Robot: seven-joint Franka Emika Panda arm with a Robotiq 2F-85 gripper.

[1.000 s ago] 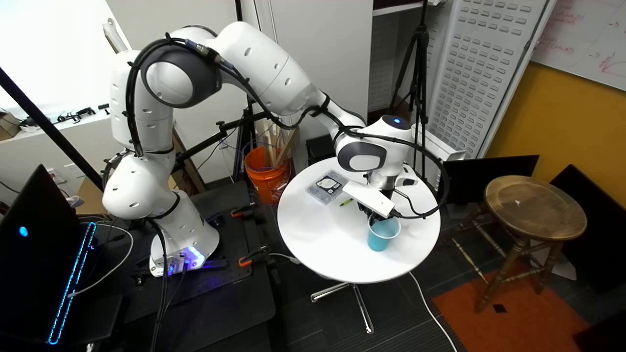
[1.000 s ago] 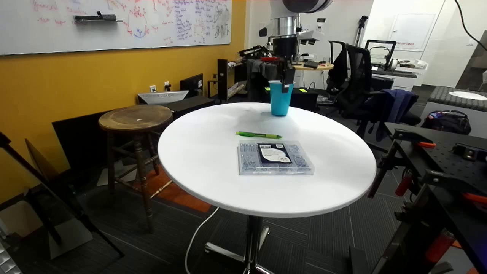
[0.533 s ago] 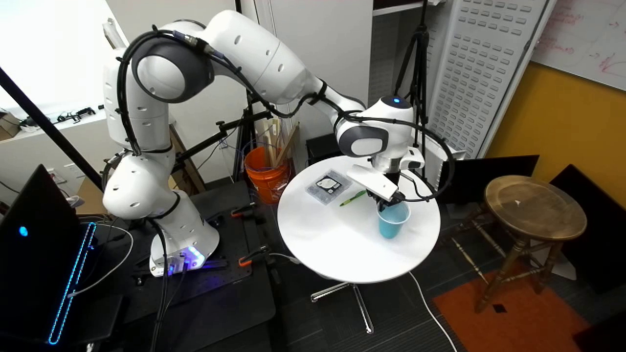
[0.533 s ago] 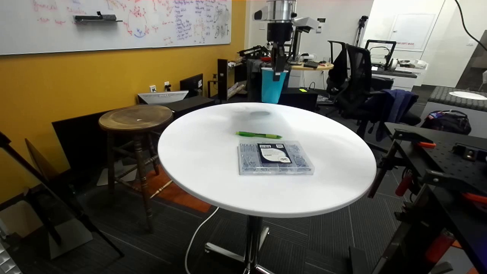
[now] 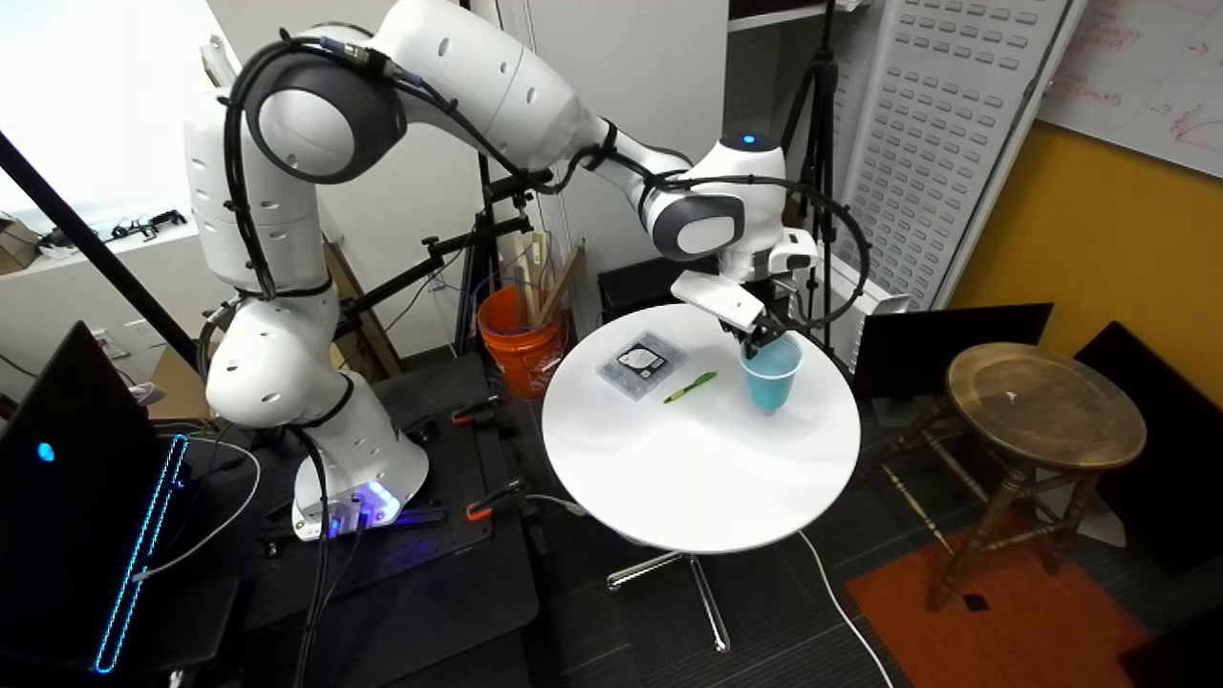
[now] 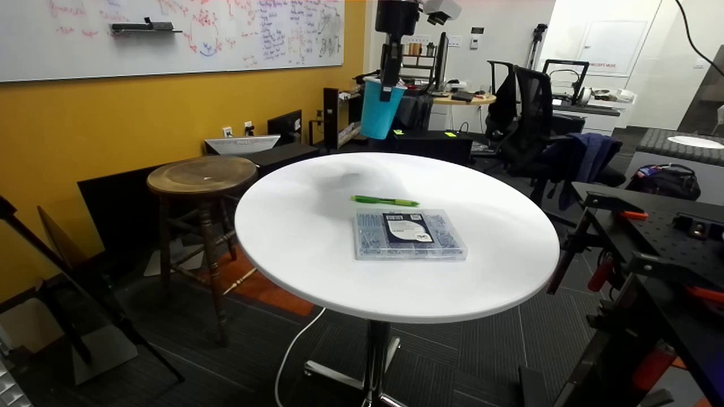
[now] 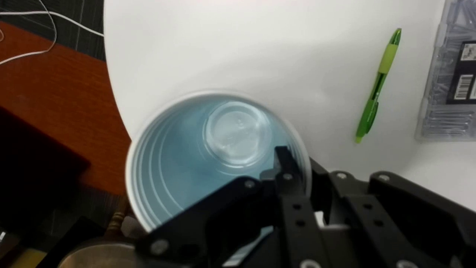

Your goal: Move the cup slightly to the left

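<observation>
In an exterior view, one cup (image 6: pixel 377 116) was held up at the far side of one white table (image 6: pixel 305 249), its base apart from the top. It tilted slightly, the rim leaning right. The one gripper (image 7: pixel 305 169) had two fingers (image 7: pixel 286 163), one inside the cup and one outside; the jaws were narrow, pinching the cup's wall between them. The wrist view looked down into the cup, to its round base.

Two things lay on the table: one green pen (image 6: pixel 384 200) and, near it, one clear box (image 6: pixel 412 247) bearing one dark label (image 6: pixel 406 226). In both exterior views the pen showed between box and cup. The box's contents were too small to count.

In an exterior view, one arm (image 5: pixel 506 94) stood on one black bench (image 5: pixel 411 612) at the left and spanned to above the table. Two clamps (image 5: pixel 492 503) sat at the bench's right edge, and one laptop (image 5: pixel 76 497) was at the near left. One orange bucket (image 5: pixel 525 358) stood left of the table. To the right was one wooden stool (image 5: pixel 1046 406), with one orange mat (image 5: pixel 1013 631) partly beneath it.

In an exterior view, one whiteboard (image 6: pixel 169 42) hung on a yellow wall (image 6: pixel 113 124) at the far left.
</observation>
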